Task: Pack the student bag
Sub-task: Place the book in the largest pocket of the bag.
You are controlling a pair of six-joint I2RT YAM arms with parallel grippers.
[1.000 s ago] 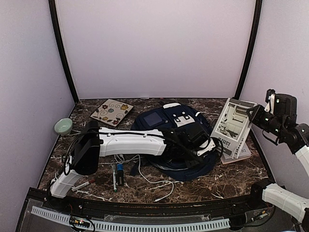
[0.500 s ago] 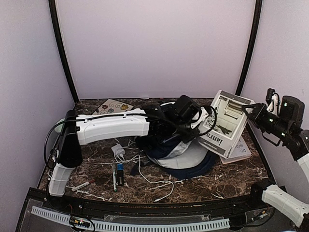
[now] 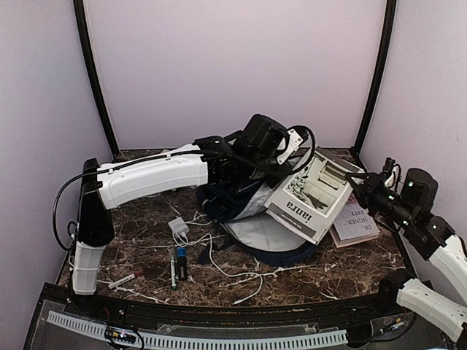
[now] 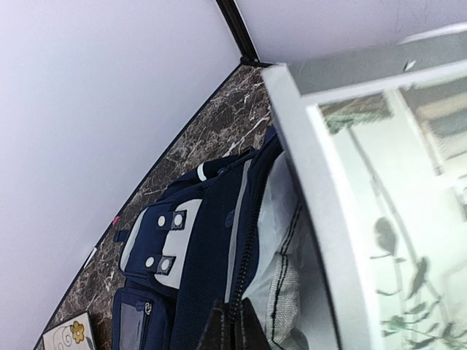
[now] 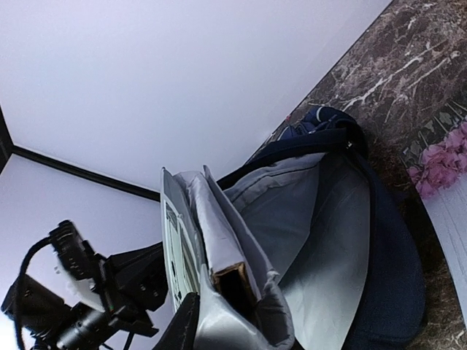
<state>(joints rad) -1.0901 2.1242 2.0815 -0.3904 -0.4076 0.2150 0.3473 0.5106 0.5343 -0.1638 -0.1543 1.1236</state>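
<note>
Student bag point(image 3: 257, 222), navy, centre of worktop point(image 3: 350, 271): mouth edge clamped in left gripper point(image 4: 232, 329); grey book point(image 3: 310, 205), tilted, at its 3 o'clock, clamped in right gripper point(image 3: 355, 187).

Matt navy woven cloth on the student bag point(image 4: 201, 262), with smoother pale grey cloth as lining. Printed white paper cover on the book point(image 3: 306, 208). Glossy dark brown stone look, white-veined, on the surface point(image 3: 343, 270). Smooth white plastic shell on the left arm point(image 3: 153, 175).

Lettering "ianra" stands on the white book point(image 3: 315, 205) cover, at 3 o'clock of the student bag point(image 3: 222, 203); the paperback point(image 3: 355, 226) print reads "DE-SIGNER FATE".
</note>
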